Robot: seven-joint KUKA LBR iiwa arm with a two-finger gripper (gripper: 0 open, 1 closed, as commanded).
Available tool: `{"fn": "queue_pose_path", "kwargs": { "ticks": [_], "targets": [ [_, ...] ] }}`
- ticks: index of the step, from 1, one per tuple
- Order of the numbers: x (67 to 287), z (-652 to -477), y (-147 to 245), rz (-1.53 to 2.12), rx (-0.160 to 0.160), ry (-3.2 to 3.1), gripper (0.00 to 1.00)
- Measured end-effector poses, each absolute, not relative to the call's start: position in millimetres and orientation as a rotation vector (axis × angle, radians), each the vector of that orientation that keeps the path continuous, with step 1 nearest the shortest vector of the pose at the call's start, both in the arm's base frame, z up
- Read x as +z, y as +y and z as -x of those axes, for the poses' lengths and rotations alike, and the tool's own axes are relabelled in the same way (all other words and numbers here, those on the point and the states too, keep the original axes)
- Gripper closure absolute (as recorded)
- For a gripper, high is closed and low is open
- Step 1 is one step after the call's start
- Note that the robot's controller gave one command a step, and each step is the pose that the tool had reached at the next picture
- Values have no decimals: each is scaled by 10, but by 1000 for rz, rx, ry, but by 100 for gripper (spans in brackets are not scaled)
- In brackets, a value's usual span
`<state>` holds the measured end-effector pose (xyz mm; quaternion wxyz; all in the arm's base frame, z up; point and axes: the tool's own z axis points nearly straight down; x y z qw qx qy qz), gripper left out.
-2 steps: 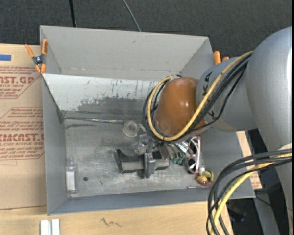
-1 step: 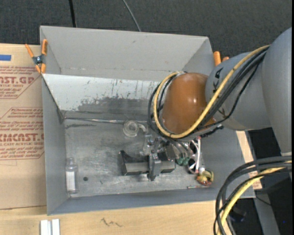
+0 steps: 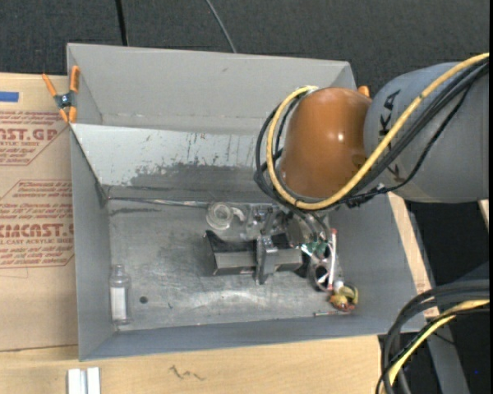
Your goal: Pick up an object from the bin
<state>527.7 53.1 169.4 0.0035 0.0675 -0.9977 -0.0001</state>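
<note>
- A small clear vial (image 3: pixel 117 294) lies alone at the left of the bin (image 3: pixel 172 80).
- Mid-floor, a clear round cup (image 3: pixel 221 215) crowds a dark flat block (image 3: pixel 230 262).
- My pincer (image 3: pixel 263 263) sits low over that block; open or closed, I cannot tell.
- A red-yellow trinket (image 3: pixel 343 298) lies near, right.

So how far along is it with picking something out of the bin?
Done: the approach; the gripper sits low at the dark rectangular block mid-bin. In hand: the grasp, though whether it has the block cannot be told. Left: the lift; the block lies on the grey metal bin floor. The clear round cup and small clear vial lie untouched.
</note>
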Motion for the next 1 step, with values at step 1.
{"fn": "queue_pose_path", "kwargs": {
  "ticks": [1],
  "targets": [
    [2232,-5307,542,-207,1,-3134,100]
  ]
}}
